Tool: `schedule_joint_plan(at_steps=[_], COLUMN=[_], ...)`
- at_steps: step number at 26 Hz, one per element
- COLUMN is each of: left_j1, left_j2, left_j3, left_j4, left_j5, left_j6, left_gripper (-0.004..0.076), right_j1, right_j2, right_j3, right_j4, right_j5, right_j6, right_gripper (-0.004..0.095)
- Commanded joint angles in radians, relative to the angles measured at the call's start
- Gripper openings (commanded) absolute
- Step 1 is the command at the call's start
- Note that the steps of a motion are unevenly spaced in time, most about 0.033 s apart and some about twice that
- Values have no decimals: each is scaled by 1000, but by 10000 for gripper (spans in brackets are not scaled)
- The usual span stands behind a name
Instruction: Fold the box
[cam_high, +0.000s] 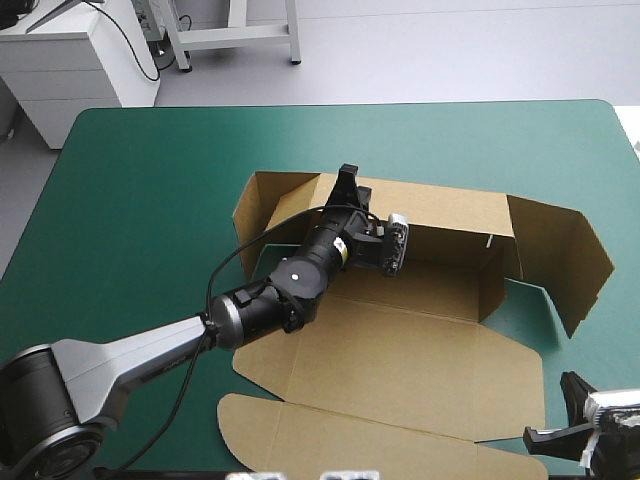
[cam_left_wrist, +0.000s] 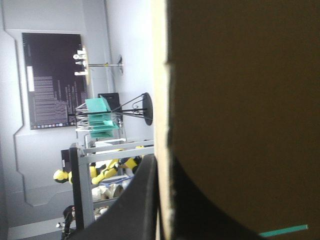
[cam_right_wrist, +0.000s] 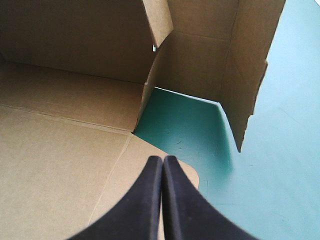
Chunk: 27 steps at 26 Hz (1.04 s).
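Note:
The brown box (cam_high: 400, 360) lies in the middle of the teal-green cover, its far wall (cam_high: 440, 215) raised and its lid panel (cam_high: 350, 430) flat toward the near edge. My left gripper (cam_high: 347, 182) reaches over the box's left part to the top of the far wall. In the left wrist view the board (cam_left_wrist: 240, 100) stands edge-on between the black fingers (cam_left_wrist: 140, 200), and the gripper (cam_left_wrist: 162, 170) is shut on it. My right gripper (cam_high: 535, 436) sits low by the lid's near right corner. It is shut (cam_right_wrist: 163, 159) on nothing, just right of the brown board (cam_right_wrist: 65, 165).
Side flaps stand up at the box's right end (cam_high: 560, 250) and left end (cam_high: 265, 200). Bare teal-green cover (cam_right_wrist: 280, 150) lies right of the box and along the table's far side (cam_high: 200, 150).

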Motion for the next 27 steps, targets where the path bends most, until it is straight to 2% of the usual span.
schedule_joint_plan(at_steps=[1,4,10,16,24,27], left_j1=[-20,-20,-20,-20,-20,-20], left_j2=[-47,-47,-47,-47,-47,-47], left_j3=[41,67,92,94,94,94], left_j4=[202,202,202,198,198,198], left_j5=[41,54,161,156,156,156], left_j6=[-202,-214,-216,-216,-216,-216], left_gripper=[-8,-8,-8,-8,-8,-8], right_j1=[2,2,2,2,2,0], right_j2=[102,195,419,684,1099,1267], right_j3=[-66,-123,-284,-484,-808,-919], right_j4=[8,8,6,33,18,-67], right_j5=[-94,-156,-273,-369,-331,-198], right_j6=[0,0,31,65,84,157], right_gripper=[-18,-18,-18,-18,-20,-20])
